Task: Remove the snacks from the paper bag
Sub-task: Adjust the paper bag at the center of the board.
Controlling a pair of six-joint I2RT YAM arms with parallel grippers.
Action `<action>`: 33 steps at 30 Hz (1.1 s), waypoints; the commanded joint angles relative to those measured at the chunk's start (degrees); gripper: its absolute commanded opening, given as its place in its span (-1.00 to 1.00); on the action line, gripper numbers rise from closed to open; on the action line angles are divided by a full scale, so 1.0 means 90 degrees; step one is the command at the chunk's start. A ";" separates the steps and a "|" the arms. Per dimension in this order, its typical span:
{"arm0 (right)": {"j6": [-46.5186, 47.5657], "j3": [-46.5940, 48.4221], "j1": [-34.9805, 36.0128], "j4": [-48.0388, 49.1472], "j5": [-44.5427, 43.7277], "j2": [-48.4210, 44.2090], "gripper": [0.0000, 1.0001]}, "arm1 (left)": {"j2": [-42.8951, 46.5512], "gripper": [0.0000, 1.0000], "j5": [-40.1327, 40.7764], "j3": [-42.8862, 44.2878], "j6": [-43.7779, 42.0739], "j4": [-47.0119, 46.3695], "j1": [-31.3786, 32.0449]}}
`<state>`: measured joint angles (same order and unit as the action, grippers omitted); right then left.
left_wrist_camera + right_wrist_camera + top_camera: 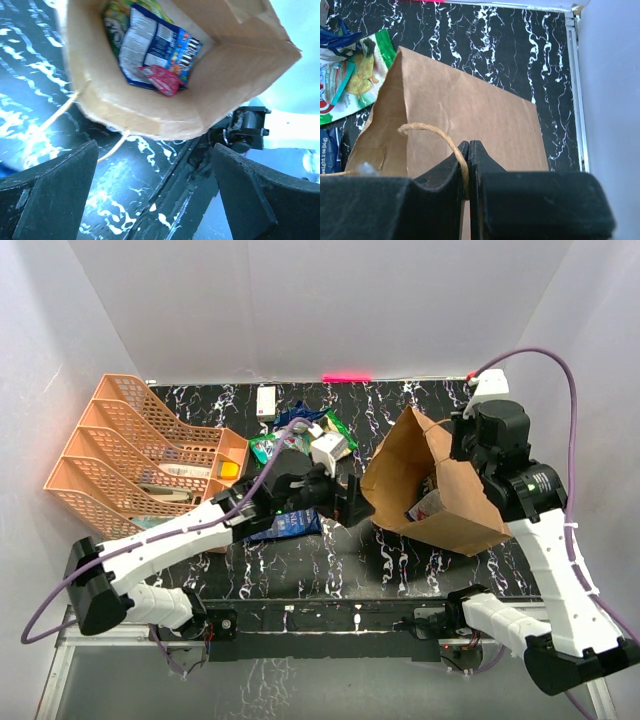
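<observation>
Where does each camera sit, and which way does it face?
Top external: above, behind the bases, looking down on the table, left arm and right arm.
Left wrist: faces into the paper bag's mouth at a dark blue packet; left gripper open.
Right wrist: looks across the bag's outside; right gripper shut on its handle.
All share the bag.

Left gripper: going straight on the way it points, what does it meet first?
Most likely the near rim of the paper bag, at its open mouth, just ahead of the open left gripper; past it, the blue-and-white packet inside. Depth is hard to judge.
</observation>
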<state>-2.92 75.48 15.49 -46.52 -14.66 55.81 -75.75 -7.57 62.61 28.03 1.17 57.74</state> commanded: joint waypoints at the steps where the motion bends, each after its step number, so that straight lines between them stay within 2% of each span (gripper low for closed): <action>1: 0.0478 0.0432 -0.0010 0.0349 0.0094 0.0080 -0.85 | 0.0424 0.96 0.0783 0.0108 -0.0251 0.1193 -0.0439; 5: 0.0445 0.0290 -0.0002 0.0230 0.0183 -0.0199 -0.84 | 0.0105 0.97 0.0371 -0.0058 0.0177 0.1110 -0.0970; 9: 0.0376 0.0140 -0.0007 0.0096 0.0338 -0.0419 -0.84 | -0.0455 0.97 -0.0545 -0.0063 0.0495 0.0545 -0.1341; 12: 0.0454 0.0123 -0.0005 -0.0021 0.0369 -0.0463 -0.84 | -0.0907 0.81 -0.0941 -0.0024 0.0705 0.0057 -0.1357; 14: 0.0671 0.0120 -0.0003 -0.0033 0.0560 -0.0491 -0.84 | -0.1056 0.56 -0.1187 -0.0097 0.0883 -0.0222 -0.1364; 20: 0.1581 0.0144 -0.0006 0.0296 0.0688 -0.0369 -0.84 | -0.1015 -0.48 -0.1625 -0.0880 0.1614 -0.1349 -0.1333; 23: 0.1981 0.0314 0.0291 0.0499 0.0912 -0.0143 -0.84 | -0.1068 -0.97 -0.1693 -0.1213 0.1915 -0.1749 -0.1222; 29: 0.1914 0.0628 0.1241 0.0423 0.3182 0.0439 -0.84 | -0.1355 -1.00 -0.1200 -0.1657 0.2219 -0.2538 -0.0391; 33: 0.1476 0.0476 0.1428 0.0321 0.5087 0.0616 -0.84 | -0.1466 -1.00 -0.0927 -0.2115 0.2454 -0.3084 -0.0099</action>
<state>13.17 78.54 27.16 -45.95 11.38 61.25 -88.16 -18.44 46.96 47.27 -19.70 54.61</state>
